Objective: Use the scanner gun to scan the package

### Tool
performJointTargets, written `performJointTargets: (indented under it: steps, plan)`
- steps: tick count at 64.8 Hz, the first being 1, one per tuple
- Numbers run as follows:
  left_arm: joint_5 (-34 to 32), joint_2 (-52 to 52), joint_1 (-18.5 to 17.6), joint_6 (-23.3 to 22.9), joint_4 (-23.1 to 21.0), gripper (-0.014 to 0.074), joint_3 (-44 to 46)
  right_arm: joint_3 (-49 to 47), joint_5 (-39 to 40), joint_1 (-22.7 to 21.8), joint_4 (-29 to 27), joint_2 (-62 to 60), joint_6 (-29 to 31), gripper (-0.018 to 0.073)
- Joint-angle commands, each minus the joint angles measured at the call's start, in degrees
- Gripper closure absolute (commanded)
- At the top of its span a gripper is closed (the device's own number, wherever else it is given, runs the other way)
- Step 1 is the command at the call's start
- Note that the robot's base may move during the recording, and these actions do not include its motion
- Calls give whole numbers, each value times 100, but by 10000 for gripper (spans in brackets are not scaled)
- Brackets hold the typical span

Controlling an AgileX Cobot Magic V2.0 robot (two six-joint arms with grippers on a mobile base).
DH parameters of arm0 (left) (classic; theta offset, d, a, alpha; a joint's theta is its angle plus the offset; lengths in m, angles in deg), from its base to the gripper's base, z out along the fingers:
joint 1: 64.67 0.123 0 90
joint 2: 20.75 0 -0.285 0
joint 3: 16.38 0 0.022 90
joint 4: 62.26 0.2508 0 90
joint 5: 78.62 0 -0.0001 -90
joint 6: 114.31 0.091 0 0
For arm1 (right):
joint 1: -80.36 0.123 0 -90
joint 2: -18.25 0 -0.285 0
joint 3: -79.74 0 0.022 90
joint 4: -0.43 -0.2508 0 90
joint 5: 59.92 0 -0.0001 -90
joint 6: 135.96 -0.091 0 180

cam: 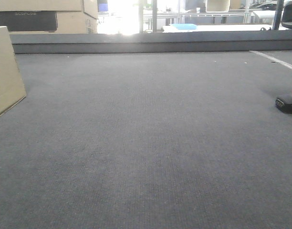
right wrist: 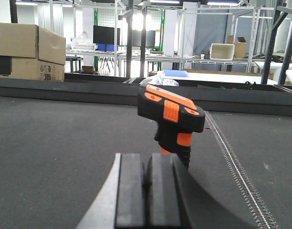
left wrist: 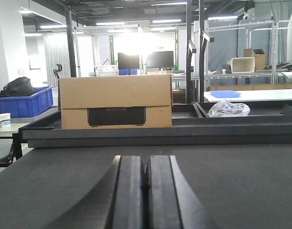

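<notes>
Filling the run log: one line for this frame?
phase: pre-grasp | left gripper: shut, empty | right gripper: shut, facing scanner gun | package: untouched, left edge

Stacked cardboard boxes (left wrist: pixel 115 101), blue crate (left wrist: pixel 26 101), crumpled plastic bag (left wrist: pixel 228 109).

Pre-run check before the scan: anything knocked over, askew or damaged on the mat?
Nothing stands out. The scanner gun stands upright on its base at the right, the package sits at the left edge, only partly in frame. Both grippers, left gripper and right gripper, are shut and empty.
</notes>
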Motion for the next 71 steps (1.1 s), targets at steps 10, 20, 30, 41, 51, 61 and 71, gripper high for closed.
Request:
performJointTargets:
  steps: [10,20,30,41,51,61,71]
  plan:
    - [-98,25,0,14,4,707,-2,12,134,7,3,-16,10,727]
    - [-72,25,0,14,4,707,-2,12,134,7,3,-16,10,727]
    - [-299,48,-63,-119,96,707,-448,12,134,7,3,-16,10,727]
    - [-959,337,-447,-395,106,707,-1471,12,134,7,3,-16,10,727]
    - [-975,749,-536,-707,121,707,-2193,12,134,7,3,-16,10,727]
    - [-1248,749,-453,-835,98,707,-2574,12,146,7,3,-16,10,727]
    - [-1270,749,-464,-835,37,707,-2574,12,146,7,3,-16,10,727]
